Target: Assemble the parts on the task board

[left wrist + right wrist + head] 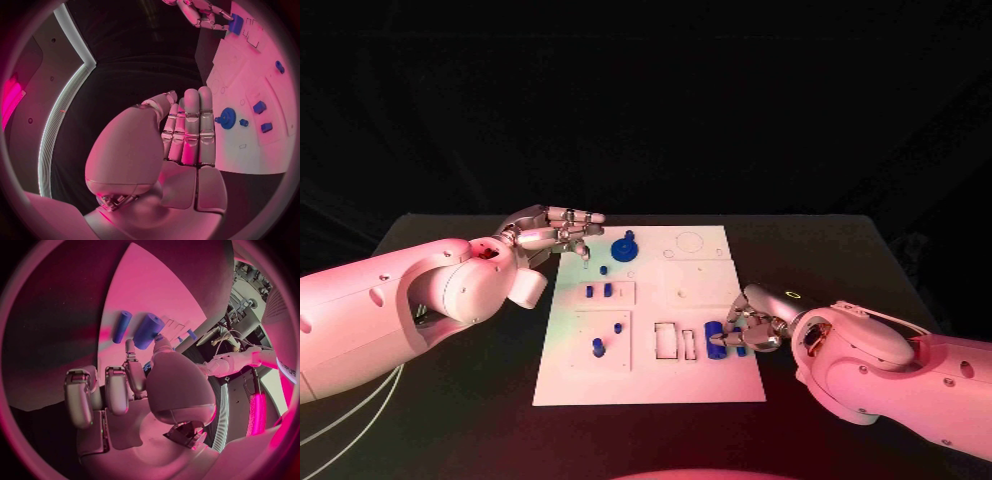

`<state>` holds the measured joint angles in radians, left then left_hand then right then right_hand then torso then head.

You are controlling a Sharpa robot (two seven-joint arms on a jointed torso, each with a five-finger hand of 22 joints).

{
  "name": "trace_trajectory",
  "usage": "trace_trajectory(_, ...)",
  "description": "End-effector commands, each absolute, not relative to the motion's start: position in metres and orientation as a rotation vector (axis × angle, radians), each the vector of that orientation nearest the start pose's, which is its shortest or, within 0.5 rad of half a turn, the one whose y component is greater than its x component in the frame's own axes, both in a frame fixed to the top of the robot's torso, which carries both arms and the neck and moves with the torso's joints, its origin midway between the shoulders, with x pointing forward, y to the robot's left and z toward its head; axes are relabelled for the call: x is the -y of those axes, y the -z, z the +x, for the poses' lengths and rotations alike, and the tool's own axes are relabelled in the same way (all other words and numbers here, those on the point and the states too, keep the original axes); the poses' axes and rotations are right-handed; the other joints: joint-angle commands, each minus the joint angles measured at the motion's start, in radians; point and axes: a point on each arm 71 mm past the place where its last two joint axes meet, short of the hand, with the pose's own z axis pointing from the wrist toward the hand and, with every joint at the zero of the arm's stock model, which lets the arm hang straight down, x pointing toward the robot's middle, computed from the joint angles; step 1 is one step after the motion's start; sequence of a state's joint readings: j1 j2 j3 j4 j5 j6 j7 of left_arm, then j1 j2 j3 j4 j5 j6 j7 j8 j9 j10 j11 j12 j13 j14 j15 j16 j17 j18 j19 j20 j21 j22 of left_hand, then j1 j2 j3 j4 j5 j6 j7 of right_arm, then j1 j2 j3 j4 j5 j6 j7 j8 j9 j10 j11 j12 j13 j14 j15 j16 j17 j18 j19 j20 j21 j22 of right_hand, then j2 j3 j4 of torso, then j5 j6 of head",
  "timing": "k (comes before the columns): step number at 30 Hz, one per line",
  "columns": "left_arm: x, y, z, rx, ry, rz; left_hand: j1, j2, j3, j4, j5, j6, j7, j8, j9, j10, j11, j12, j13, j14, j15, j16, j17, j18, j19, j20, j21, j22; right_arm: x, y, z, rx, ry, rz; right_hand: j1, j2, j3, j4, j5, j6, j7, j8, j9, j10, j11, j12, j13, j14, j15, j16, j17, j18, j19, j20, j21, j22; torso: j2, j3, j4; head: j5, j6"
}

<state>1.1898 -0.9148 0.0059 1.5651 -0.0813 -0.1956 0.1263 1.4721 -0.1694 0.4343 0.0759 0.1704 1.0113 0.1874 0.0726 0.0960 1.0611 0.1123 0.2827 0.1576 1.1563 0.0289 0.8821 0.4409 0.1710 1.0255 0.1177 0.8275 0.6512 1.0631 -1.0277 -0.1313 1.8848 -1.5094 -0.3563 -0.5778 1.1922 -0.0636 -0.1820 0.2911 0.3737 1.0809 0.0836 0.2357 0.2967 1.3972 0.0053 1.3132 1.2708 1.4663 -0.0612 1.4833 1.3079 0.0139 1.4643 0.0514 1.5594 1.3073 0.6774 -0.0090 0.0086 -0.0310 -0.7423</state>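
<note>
Left robot hand [557, 232]: hovered open and empty at the board's [704, 385] far left corner, beside the gear [625, 246].
Right robot hand [750, 330]: reached for a blue cylinder [714, 337] at the board's right edge.
Advice: keep cylinder upright, align with slot [666, 341], lower slowly.

- A robotics lab or test cell: a black table [473, 400] against a dark backdrop.
- A white task board [653, 385] with cut-out slots lies at the table's middle.
- Exposed cables and machinery [240, 305] stand nearby.
</note>
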Motion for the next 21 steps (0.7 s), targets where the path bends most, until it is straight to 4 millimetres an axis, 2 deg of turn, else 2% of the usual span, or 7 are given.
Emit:
trace_trajectory(1,-0.221,0.178,0.480,-1.700,1.496,-1.140,0.000,0.007,-0.006,0.001,0.001,-0.002,-0.003,0.002,-0.002,-0.009,0.001,0.005,0.001,-0.009,0.001,-0.006,-0.001,0.014,-0.005,-0.002,-0.007,-0.002,0.207,0.252,0.375,-1.959,-0.372,0.066,-0.007,-0.001,-0.006,0.002,0.007,-0.004,-0.003,0.006,0.001,0.007,0.000,0.006,0.001,0.072,0.001,0.005,0.099,-0.012,0.103,-0.002,0.003,0.261,0.000,0.0001,-0.0001,0.005,-0.001)
trace_trajectory(4,-0.222,0.178,0.480,-1.701,1.495,-1.141,0.000,0.007,-0.006,0.001,0.001,-0.002,-0.003,0.002,-0.002,-0.009,0.001,0.005,0.001,-0.009,0.001,-0.006,-0.001,0.014,-0.005,-0.002,-0.007,-0.002,0.204,0.255,0.374,-1.968,-0.377,0.064,-0.007,-0.001,-0.006,0.002,0.007,-0.004,-0.003,0.006,0.001,0.007,0.000,0.006,0.001,0.072,0.001,0.005,0.099,-0.012,0.103,-0.002,0.003,0.261,0.001,0.0003,0.0000,0.007,-0.002)
trace_trajectory(7,-0.222,0.178,0.479,-1.702,1.493,-1.142,-0.001,0.007,-0.007,0.002,0.002,-0.002,-0.003,0.002,-0.002,-0.010,0.001,0.005,0.001,-0.009,0.002,-0.006,-0.001,0.014,-0.006,-0.001,-0.007,-0.002,0.203,0.258,0.373,-1.988,-0.372,0.053,-0.008,0.000,-0.007,0.002,0.008,-0.004,-0.003,0.007,0.002,0.009,0.000,0.008,0.004,0.073,0.001,0.006,0.100,-0.012,0.103,-0.002,0.004,0.261,0.000,-0.0010,-0.0001,0.008,-0.003)
trace_trajectory(13,-0.222,0.178,0.479,-1.704,1.493,-1.142,-0.002,0.007,-0.007,0.002,0.002,-0.002,-0.003,0.002,-0.002,-0.010,0.001,0.005,0.001,-0.009,0.002,-0.006,-0.001,0.014,-0.006,-0.001,-0.008,-0.002,0.202,0.266,0.374,-2.033,-0.334,0.031,-0.013,-0.003,-0.010,0.001,-0.013,-0.008,-0.003,0.010,0.012,0.006,-0.001,0.005,0.005,0.072,0.000,0.006,0.101,-0.011,0.102,-0.002,0.000,0.260,0.000,-0.0011,-0.0008,0.007,-0.003)
trace_trajectory(19,-0.222,0.178,0.479,-1.706,1.495,-1.141,-0.002,0.007,-0.007,0.002,0.002,-0.002,-0.003,0.002,-0.002,-0.010,0.001,0.005,0.001,-0.009,0.002,-0.006,-0.001,0.014,-0.006,-0.001,-0.008,-0.002,0.201,0.268,0.376,-2.027,-0.322,0.037,0.019,0.015,0.001,-0.005,-0.016,-0.014,-0.003,0.014,0.025,0.007,0.000,0.007,0.013,0.073,0.001,0.008,0.105,-0.012,0.103,-0.002,0.004,0.261,-0.001,-0.0007,0.0013,0.007,-0.001)
trace_trajectory(21,-0.222,0.178,0.478,-1.706,1.494,-1.142,-0.002,0.007,-0.007,0.002,0.002,-0.002,-0.003,0.002,-0.002,-0.010,0.001,0.005,0.001,-0.009,0.002,-0.006,-0.001,0.014,-0.006,-0.001,-0.008,-0.002,0.200,0.268,0.376,-2.011,-0.329,0.049,0.042,0.027,0.007,-0.009,-0.002,-0.011,-0.005,0.019,0.032,0.014,-0.002,0.016,0.026,0.073,-0.001,0.010,0.109,-0.013,0.106,-0.003,0.009,0.263,-0.001,-0.0008,0.0015,0.007,0.000)
